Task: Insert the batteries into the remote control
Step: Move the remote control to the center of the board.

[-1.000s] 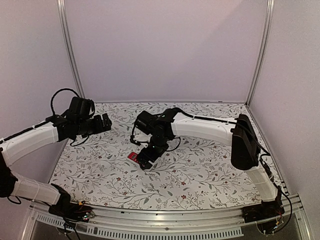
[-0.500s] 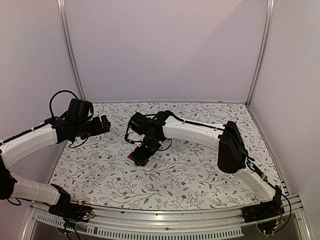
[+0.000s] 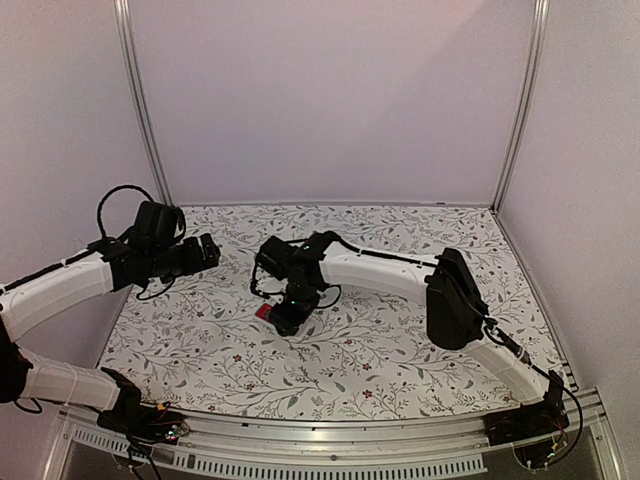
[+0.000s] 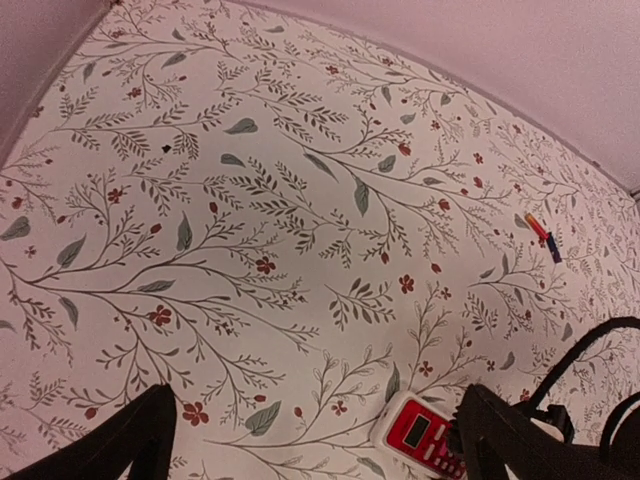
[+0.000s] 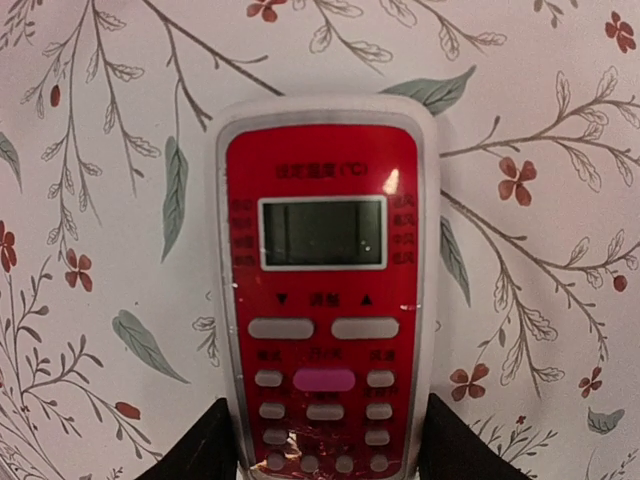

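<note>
Remote control (image 5: 325, 290) lies between right gripper (image 5: 328, 440) fingers, grip unclear; left gripper (image 4: 320, 425), spread wide, alone views batteries (image 4: 545, 238).

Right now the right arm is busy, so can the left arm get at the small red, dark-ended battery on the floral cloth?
Probably yes: the open left end effector hovers over bare floral cloth, and nothing lies between it and the small red, dark-ended battery.

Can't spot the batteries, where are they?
Left wrist view: the batteries lie on the floral table, upper right, apart from the remote control at the bottom edge.
</note>
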Motion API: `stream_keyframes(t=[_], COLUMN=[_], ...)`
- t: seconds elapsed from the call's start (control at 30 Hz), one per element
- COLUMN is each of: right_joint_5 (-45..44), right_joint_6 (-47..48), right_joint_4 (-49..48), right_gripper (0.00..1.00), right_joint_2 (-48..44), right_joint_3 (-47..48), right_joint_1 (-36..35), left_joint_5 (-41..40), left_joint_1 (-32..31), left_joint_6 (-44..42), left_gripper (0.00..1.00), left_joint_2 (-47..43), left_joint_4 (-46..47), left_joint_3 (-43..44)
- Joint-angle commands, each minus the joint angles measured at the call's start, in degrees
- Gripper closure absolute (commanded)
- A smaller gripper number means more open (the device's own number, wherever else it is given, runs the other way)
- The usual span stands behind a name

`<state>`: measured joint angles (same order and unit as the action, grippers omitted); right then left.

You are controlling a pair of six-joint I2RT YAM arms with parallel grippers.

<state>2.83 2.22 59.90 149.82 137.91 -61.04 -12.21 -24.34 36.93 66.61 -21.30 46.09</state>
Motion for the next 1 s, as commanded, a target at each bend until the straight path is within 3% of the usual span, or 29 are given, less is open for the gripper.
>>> stream_keyframes(t=[0.0, 0.1, 0.23, 0.4, 0.53, 0.8, 0.97], right_joint_5=[-1.5, -1.1, -0.7, -0.5, -1.4, -1.6, -2.1], right_joint_6=[1.6, 2.3, 2.4, 1.1, -0.3, -1.4, -1.2], right_joint_4=[3.8, 4.3, 4.0, 2.1, 1.6, 4.2, 6.7], right_gripper=[0.47, 0.53, 0.57, 0.58, 0.55, 0.29, 0.24], right_joint_2=[1.5, -1.6, -10.4, -22.8, -28.1, -28.5, -25.4], right_joint_3=[0.1, -6.2, -22.7, -41.6, -50.4, -50.1, -45.3], right_joint_1=[-0.2, -0.2, -0.1, -0.2, -0.2, -0.2, -0.1], left_joint_5=[0.5, 1.0, 2.4, 3.6, 4.4, 4.9, 4.8], left_joint_1=[0.7, 0.6, 0.6, 0.7, 0.5, 0.5, 0.4], left_joint_6=[0.5, 0.4, 0.0, -0.4, -0.3, -0.5, -0.4], left_gripper=[0.0, 0.0, 0.0, 0.0, 0.0, 0.01, 0.01], left_joint_2=[-0.9, -0.9, -0.9, -0.4, 0.2, 0.6, 0.2], left_joint_4=[0.9, 1.2, 1.9, 2.8, 3.4, 3.9, 4.2], left_joint_3=[-0.9, -0.8, -1.0, -1.4, -1.7, -1.8, -2.1])
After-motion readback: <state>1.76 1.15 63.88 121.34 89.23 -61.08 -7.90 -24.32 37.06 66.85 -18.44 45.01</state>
